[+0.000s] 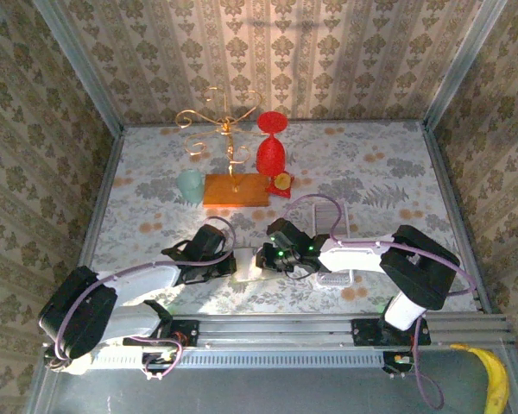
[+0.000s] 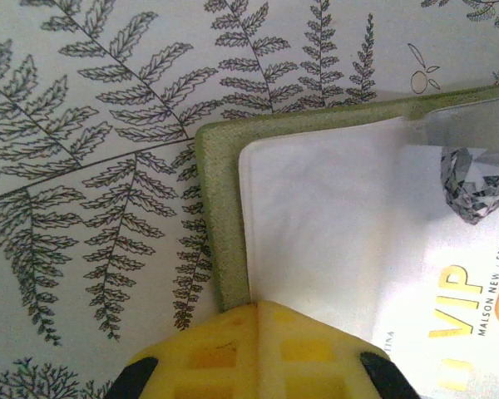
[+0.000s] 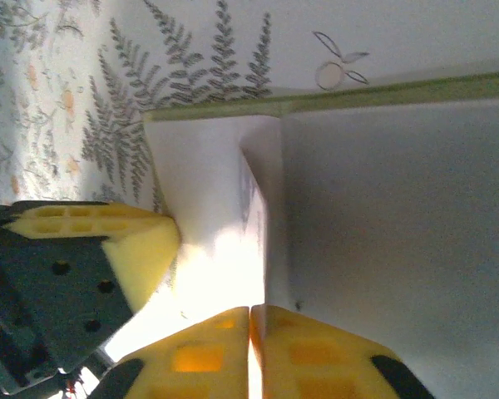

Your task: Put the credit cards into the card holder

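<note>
Left gripper [image 2: 258,320] has its yellow pads pressed together, their tips over the near edge of the olive-green fabric card holder [image 2: 220,216]. The holder lies open and flat on the fern-and-flower patterned counter [image 1: 388,172]. Over the holder's inner face a whitish-grey plastic credit card [image 2: 316,216] with gold VIP lettering and a grey diamond print stands tilted up. The pale inner pocket's rounded corner sits just inside the holder's corner.

From the other side, the right gripper [image 3: 249,320] has its yellow pads drawn together to a hairline seam above the same pale surface. I cannot tell whether a thin card edge sits in that seam. In the right wrist view the left gripper's black body and yellow fingertip crowd in just beside the holder's end, close to the right gripper.

From above, the two grippers meet nose to nose over the holder, between the arm bases. Toward the far wall, well apart from them, stand several other things:
- a gold wire stand [image 1: 229,129] on an orange wooden block [image 1: 235,190]
- a red mesh goblet [image 1: 272,151]
- a pale green cup [image 1: 190,184]

A yellow banana [image 1: 496,379] lies beyond the rail at the near right.
</note>
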`<move>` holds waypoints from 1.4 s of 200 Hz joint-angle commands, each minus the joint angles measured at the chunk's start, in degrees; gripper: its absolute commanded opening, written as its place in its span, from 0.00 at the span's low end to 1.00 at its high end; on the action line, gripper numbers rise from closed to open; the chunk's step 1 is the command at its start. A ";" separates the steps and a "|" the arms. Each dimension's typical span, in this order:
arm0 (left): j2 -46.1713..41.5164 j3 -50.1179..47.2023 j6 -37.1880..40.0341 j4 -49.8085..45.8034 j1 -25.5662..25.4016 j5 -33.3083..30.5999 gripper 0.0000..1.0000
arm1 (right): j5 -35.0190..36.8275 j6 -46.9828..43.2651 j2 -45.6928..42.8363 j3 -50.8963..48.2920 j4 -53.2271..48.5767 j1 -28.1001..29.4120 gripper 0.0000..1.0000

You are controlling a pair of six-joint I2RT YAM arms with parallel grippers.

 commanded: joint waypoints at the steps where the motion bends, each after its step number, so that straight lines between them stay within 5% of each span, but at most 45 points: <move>1: 0.82 -1.36 -1.00 0.13 -0.89 -0.40 0.00 | 1.52 -1.79 0.85 1.56 -5.77 0.55 0.17; 118: 0.52 -1.71 -1.16 0.40 -0.84 -0.48 0.00 | 1.55 -7.15 5.52 8.93 -12.57 1.56 0.15; 186: 0.73 -1.63 -1.18 0.48 -0.85 -0.39 0.00 | 6.20 -10.23 4.00 11.18 -20.14 1.74 0.37; 280: 0.74 -1.98 -1.35 0.84 -0.98 -0.21 0.00 | 6.32 -11.43 7.75 15.59 -20.49 4.07 0.21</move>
